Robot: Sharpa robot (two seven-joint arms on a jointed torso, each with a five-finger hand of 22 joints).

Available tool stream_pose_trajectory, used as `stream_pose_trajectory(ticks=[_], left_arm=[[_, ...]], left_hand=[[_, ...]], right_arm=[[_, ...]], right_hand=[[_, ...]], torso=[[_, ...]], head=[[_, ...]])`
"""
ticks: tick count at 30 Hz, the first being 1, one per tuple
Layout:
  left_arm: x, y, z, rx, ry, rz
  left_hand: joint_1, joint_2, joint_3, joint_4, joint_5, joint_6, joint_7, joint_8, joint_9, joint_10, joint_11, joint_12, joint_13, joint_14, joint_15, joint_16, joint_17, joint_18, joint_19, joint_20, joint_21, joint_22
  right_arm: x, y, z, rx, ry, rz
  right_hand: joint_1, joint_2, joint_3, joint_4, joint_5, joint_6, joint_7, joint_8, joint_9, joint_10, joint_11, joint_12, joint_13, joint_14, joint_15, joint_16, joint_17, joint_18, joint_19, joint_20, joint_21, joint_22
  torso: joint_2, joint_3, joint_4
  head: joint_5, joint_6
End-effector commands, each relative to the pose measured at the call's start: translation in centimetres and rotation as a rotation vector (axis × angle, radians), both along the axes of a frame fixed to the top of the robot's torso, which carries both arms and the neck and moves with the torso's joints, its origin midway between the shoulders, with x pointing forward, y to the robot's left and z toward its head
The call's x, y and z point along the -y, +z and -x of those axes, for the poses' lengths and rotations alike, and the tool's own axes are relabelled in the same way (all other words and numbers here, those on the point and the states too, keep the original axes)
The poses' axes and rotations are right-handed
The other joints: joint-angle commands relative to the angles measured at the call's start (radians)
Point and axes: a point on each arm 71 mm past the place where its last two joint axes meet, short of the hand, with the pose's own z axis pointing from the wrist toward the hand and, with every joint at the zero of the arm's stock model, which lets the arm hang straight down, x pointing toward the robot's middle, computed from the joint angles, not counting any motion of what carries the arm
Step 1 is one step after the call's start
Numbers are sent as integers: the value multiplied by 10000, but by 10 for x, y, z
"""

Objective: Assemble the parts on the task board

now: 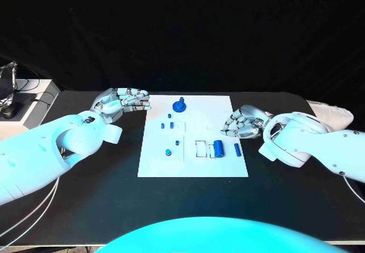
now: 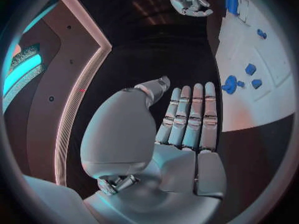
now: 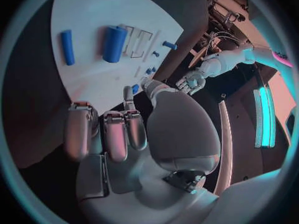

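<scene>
Now both sit empty: left robot hand (image 1: 122,101) and right robot hand (image 1: 242,122), fingers apart, flank the task board (image 1: 194,158) carrying blue parts (image 1: 218,148).

Black table, black curtain

The table (image 1: 91,195) runs back to a curtain (image 1: 198,42); a white stand (image 1: 27,100) with cables (image 1: 19,87) sits far left, a white object (image 1: 330,112) far right.

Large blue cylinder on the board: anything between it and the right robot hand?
Nothing visible. The right robot hand hovers at the task board's right edge, holding nothing; only bare white board separates it from the large blue cylinder.
</scene>
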Motion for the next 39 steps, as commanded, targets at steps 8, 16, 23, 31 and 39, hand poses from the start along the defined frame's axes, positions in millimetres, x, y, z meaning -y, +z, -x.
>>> stream_pose_trajectory(ticks=[8, 16, 23, 31, 39], left_arm=[[4, -1, 1, 314, -379, -239], [7, 0, 2, 340, -549, -225], [8, 0, 3, 341, -748, -356], [8, -1, 3, 300, -751, -417], [8, -1, 3, 294, -740, -426]], left_hand=[[-344, -226, -1013, 449, -51, -84, -207, -77, -57, 626, -177, 79, 50, 125, -79, -318, 161, 37, 46, 92, -343, -338], [-396, -192, -1379, 679, -52, -108, -206, -115, -95, 812, -202, 42, 49, 239, -102, -407, 233, 44, 75, 110, -463, -479], [-266, -65, -2406, 1075, -51, -230, -238, -263, -209, 800, -177, -49, 18, 386, -91, -633, 349, 40, -131, 202, -655, -824], [90, 313, -3649, 1664, -51, -211, -196, -376, -355, 758, -176, -47, 6, 764, -128, -864, 410, 53, -137, 227, -634, -1178], [352, 488, -4181, 1926, -52, -167, -184, -414, -425, 713, -164, -52, 2, 834, -119, -1031, 407, 53, -116, 232, -631, -1337]], right_arm=[[15, -25, 6, -2838, -1054, 1865], [-1, -39, 6, -3206, -1022, 2002], [-14, -52, 5, -3400, -945, 1895], [-22, -60, 5, -3594, -791, 1922], [-27, -63, 4, -3469, -737, 1991]], right_hand=[[-1068, -18, -539, 31, 142, 202, -101, 164, 338, 1043, -86, 486, 2627, 890, -41, 255, 1865, -258, 731, -67, 583, 1882], [-1860, 82, -1237, 45, -7, 188, -158, 239, 596, 1043, -132, 486, 2627, 920, -77, 306, 2038, -293, 755, -96, 788, 1994], [-2102, 235, -1742, 50, -260, 126, -160, 263, 744, 1043, -131, 486, 2627, 915, -75, 300, 2023, -283, 738, -95, 733, 1991], [-2127, 266, -1825, 50, -299, 122, -161, 269, 767, 1043, -131, 486, 2627, 920, -76, 307, 2047, -287, 741, -95, 753, 2001], [-2042, 329, -1864, 26, -320, 137, -168, 287, 800, 1043, -137, 486, 2627, 921, -78, 309, 2056, -289, 742, -94, 768, 2010]], torso=[[-157, -29, -70], [-122, -23, -59], [-118, -27, -60], [-123, -20, -83], [-127, -13, -83]], head=[[-84, 2], [-90, 2], [-43, 2], [-3, 2], [12, 2]])
